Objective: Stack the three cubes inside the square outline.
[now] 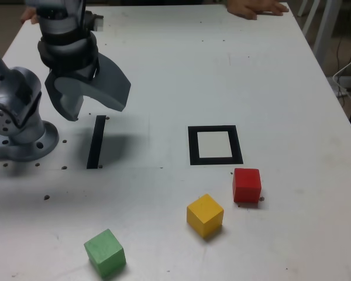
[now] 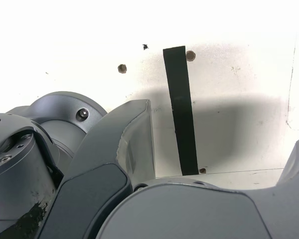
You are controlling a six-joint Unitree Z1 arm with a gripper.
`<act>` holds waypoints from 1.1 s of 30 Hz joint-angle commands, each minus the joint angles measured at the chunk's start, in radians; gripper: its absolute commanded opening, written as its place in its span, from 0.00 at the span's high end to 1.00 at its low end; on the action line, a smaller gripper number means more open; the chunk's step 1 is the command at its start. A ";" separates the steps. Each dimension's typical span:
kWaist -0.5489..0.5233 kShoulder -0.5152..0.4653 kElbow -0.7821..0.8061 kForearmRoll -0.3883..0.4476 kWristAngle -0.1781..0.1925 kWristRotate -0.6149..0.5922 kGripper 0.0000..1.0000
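So we have stacked nothing: our gripper [image 1: 90, 108] hangs wide open, seemingly empty, with the cubes [image 1: 205, 215] and square outline [image 1: 215, 145] well apart from it.

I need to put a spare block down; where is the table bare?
Bare: between strip and outline, and the far half up to the hand. Crowded: near edge with red, yellow, green.

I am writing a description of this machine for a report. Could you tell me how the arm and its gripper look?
The arm is metallic grey with rounded joint housings and a round base flange with bolt holes. Above the gripper sit black ribbed rings. Its two fingers are broad, curved, dark grey shells, smooth and scoop-like. The wrist view shows a screw head and scuffed black paint on the housing. No cables or markings are visible.
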 commanded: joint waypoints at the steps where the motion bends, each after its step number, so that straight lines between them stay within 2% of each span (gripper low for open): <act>1: 0.001 -0.006 -0.003 -0.004 0.007 -0.002 0.00; 6: 0.001 -0.006 -0.008 -0.007 0.018 -0.002 0.00; 9: 0.001 -0.006 -0.012 0.008 0.010 -0.001 0.00; 13: 0.001 -0.004 -0.016 0.025 -0.046 -0.001 0.00; 18: 0.000 0.003 -0.024 -0.028 -0.136 -0.001 0.00; 21: 0.000 0.012 -0.035 -0.052 -0.163 -0.001 0.00; 27: -0.027 0.070 -0.089 -0.093 -0.183 -0.006 0.00; 33: -0.083 0.138 -0.200 -0.085 -0.176 -0.017 0.00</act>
